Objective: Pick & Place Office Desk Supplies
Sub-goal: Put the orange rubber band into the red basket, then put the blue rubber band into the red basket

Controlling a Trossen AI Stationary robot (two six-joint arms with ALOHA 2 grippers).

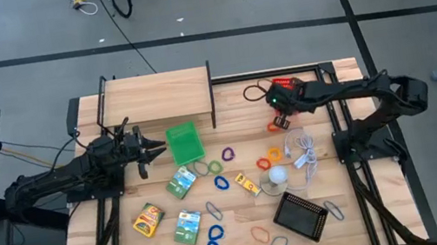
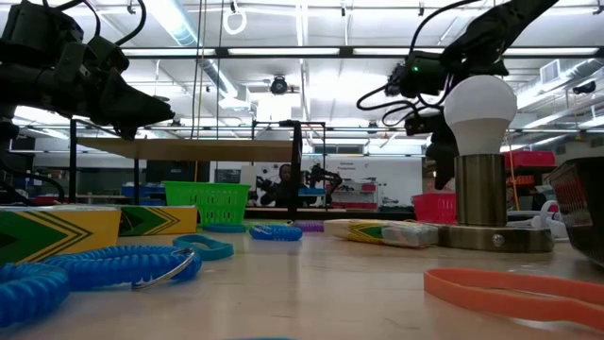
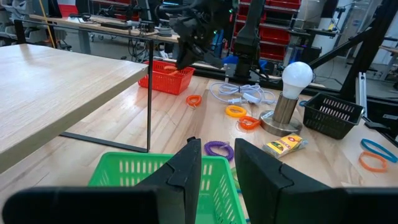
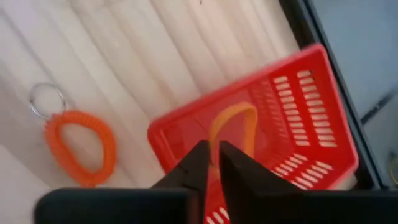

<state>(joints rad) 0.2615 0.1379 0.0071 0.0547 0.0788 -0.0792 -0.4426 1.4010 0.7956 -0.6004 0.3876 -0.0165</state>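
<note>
My right gripper (image 1: 279,118) hangs over the red mesh basket (image 4: 280,118) at the table's far right and is shut on a thin orange loop (image 4: 235,112). An orange coiled loop with a key ring (image 4: 81,149) lies on the wood beside that basket. My left gripper (image 3: 217,168) is open and empty, hovering just left of the green basket (image 1: 185,143). Several coloured loops (image 1: 213,233), three printed packets (image 1: 181,182) and a small yellow piece (image 1: 249,185) lie flat on the table's middle and near part. My right gripper pinches the thin orange loop between its two fingers, at one side of the band (image 4: 215,135). The fingers come from above, slanting down. The rest of the loop arcs out beyond the fingertips over the red basket's inside; whether it touches the basket floor I cannot tell.
A wooden shelf on black legs (image 1: 157,97) stands at the far edge, behind the green basket. A white bulb-shaped lamp (image 1: 277,175) with a white cord (image 1: 303,157) and a black mesh basket (image 1: 301,215) sit on the right half. Bare wood shows between the loops.
</note>
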